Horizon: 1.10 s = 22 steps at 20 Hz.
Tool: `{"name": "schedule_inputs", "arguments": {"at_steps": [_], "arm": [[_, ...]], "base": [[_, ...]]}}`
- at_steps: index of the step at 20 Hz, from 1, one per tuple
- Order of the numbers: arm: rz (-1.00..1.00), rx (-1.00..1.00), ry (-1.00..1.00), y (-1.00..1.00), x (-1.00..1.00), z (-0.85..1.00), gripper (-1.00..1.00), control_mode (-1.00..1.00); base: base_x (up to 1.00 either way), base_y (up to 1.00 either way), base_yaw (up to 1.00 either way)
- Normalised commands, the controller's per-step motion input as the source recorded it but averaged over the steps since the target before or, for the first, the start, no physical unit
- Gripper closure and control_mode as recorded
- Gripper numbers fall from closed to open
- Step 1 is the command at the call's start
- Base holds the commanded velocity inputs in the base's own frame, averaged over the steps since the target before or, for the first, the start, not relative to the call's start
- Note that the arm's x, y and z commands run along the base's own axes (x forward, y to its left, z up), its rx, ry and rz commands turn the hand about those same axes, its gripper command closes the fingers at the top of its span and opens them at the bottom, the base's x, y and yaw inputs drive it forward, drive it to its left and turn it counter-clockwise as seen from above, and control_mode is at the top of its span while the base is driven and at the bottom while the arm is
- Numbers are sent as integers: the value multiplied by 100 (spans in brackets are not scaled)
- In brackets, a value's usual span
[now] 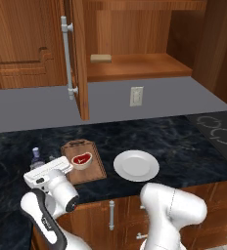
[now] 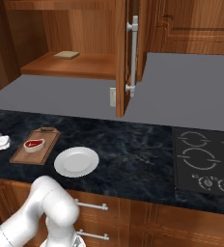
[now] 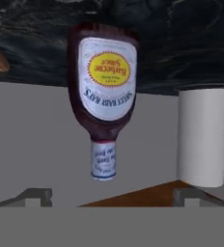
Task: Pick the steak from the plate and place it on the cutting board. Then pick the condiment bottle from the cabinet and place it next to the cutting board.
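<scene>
The steak [image 1: 81, 159] is being supported by the cutting board [image 1: 88, 173], which is lying on the dark counter [image 1: 174, 141] just left of the plate [image 1: 136, 165]. The condiment bottle [image 1: 35, 155] is being seen standing upright on the counter just beside the board's left edge, cap up. In the hand view the bottle [image 3: 104, 91] is being shown inverted by the rolled camera, clear of the fingertips [image 3: 36, 197], with a white cylinder [image 3: 202, 136] beside it. The gripper [image 1: 49, 167] is being held released, jaws spread wide, nothing being grasped. The cabinet [image 1: 135, 63] is being left open, a flat tan block [image 1: 101, 58] lying on its shelf.
</scene>
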Motion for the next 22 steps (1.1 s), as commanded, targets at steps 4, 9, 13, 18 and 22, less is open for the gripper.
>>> {"name": "schedule_inputs", "arguments": {"at_steps": [4,9,13,18,22], "arm": [[6,8,-4,-17,-63,-5,-100,-100],[5,8,-3,-18,-65,-5,-100,-100],[4,9,-3,-26,-73,-3,-100,-100],[4,7,-7,-29,-78,0,-100,-100],[2,4,-9,-30,-79,1,-100,-100]], "base": [[0,0,0],[0,0,0],[0,0,0],[0,0,0],[0,0,0]]}}
